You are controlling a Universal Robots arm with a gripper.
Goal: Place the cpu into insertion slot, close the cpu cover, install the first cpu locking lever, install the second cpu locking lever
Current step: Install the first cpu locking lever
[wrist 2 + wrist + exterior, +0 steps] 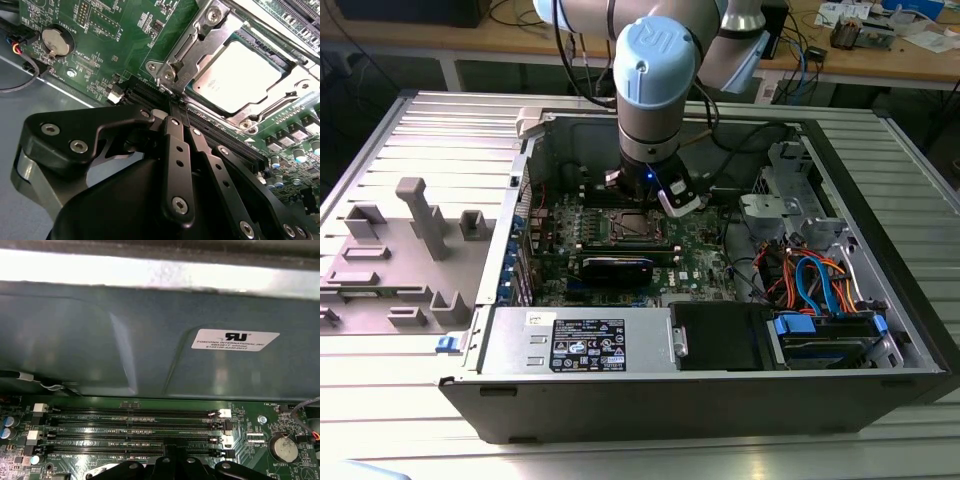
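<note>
In the second wrist view the cpu point(237, 75), a silver-grey square, lies flat in the insertion slot point(265, 47). The cpu cover point(200, 42) is folded down over its edges. A thin metal lever rod point(272, 105) runs along one side of the cover. My gripper point(176, 106) is shut, with its black fingers point(175, 150) pressed together. The tips sit right at the cover's corner by a screw point(169, 75), and I see nothing between them. In the exterior view the arm's wrist point(650, 130) hangs over the socket point(635, 228) inside the open computer case.
Long memory slots point(135, 425) and a coin battery point(283, 447) lie beside the socket. A black card point(617, 266), the power supply point(580, 340) and a drive cage with cables point(820, 290) crowd the case. A grey fixture tray point(410, 250) sits at the exterior view's left.
</note>
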